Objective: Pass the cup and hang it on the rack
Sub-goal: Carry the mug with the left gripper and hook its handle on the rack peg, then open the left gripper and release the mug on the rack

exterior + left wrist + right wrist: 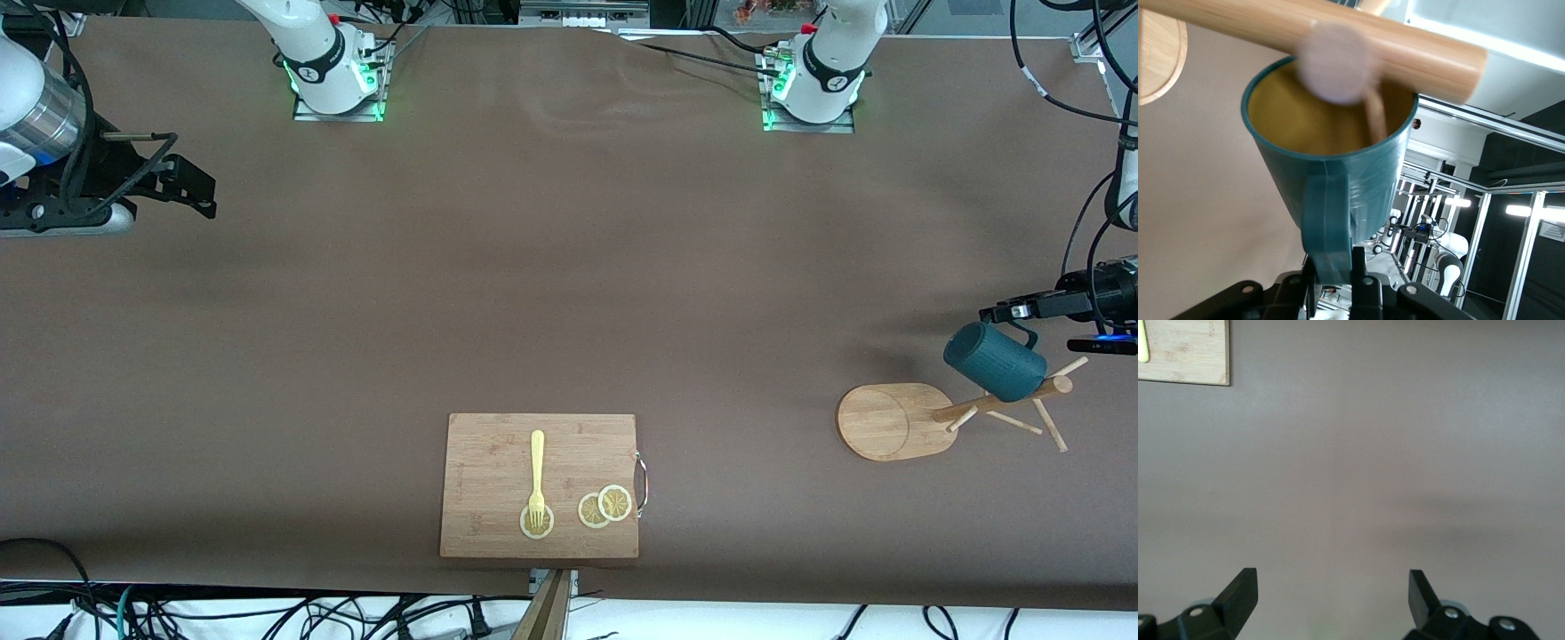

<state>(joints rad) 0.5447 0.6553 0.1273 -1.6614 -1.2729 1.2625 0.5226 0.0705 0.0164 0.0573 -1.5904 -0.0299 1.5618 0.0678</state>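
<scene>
Brown cloth covers the table, arm bases along its upper edge in the front view.

Left gripper: fingers clenched on the cup's handle. It hangs over the left arm's end of the table, above the rack. The left wrist view shows the handle running down between the fingers, with the cup's mouth turned away from the gripper.

Cup: dark teal, yellow-tan inside, tilted on its side in the air. Its rim is up against the rack's pole, and one thin peg pokes into the mouth. Cannot tell whether the peg bears any of its weight.

Rack: light wood. Oval base sits on the cloth toward the left arm's end, with the pole and its pegs fanning out toward the table edge in the front view.

Right gripper: jaws released and spread wide, nothing between them. It waits over bare cloth at the right arm's end; the right wrist view shows only cloth and a board corner with the end of the fork's handle.

Board: rectangular, wooden, near the front camera, mid-table. A yellow fork lies on it, tines on one lemon slice. Two more slices overlap beside it.
</scene>
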